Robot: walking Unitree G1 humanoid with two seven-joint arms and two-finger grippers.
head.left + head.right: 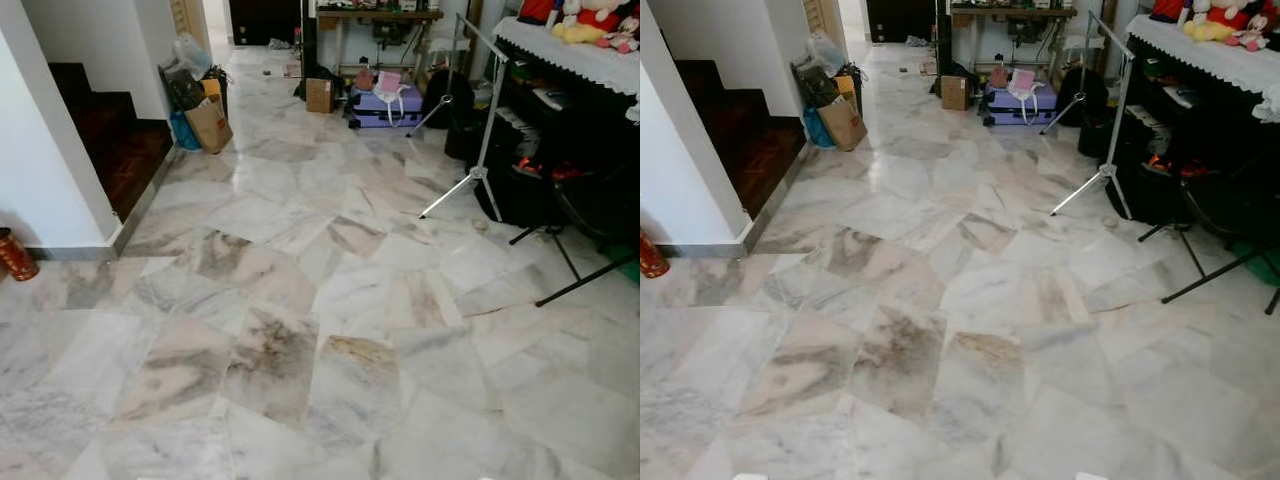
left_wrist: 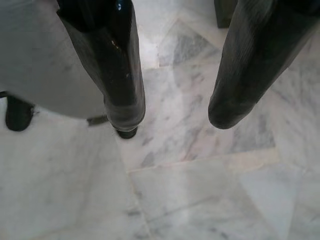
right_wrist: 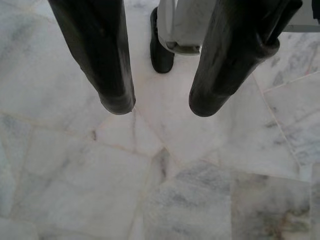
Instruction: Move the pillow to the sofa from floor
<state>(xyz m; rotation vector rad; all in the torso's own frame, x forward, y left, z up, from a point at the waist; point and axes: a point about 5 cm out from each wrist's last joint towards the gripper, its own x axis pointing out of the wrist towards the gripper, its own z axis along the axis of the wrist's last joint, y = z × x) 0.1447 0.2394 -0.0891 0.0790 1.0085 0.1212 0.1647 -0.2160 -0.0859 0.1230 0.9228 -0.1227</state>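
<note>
- Left end effector [image 2: 175,107] and right end effector [image 3: 157,102]: fingers parted, empty, hanging over the marble floor [image 1: 300,330].
- Pillow and sofa: location cannot be told.
- Recommended: turn slowly, scanning the floor, avoiding the tripod [image 1: 478,130].

Marble floor [image 1: 300,330] — pale white and grey slabs cut in irregular, angled shapes, fitted edge to edge. Streaked with brown and rust veining, darkest in the slabs near the middle. Glossy — catching bright light toward the far end of the room.
</note>
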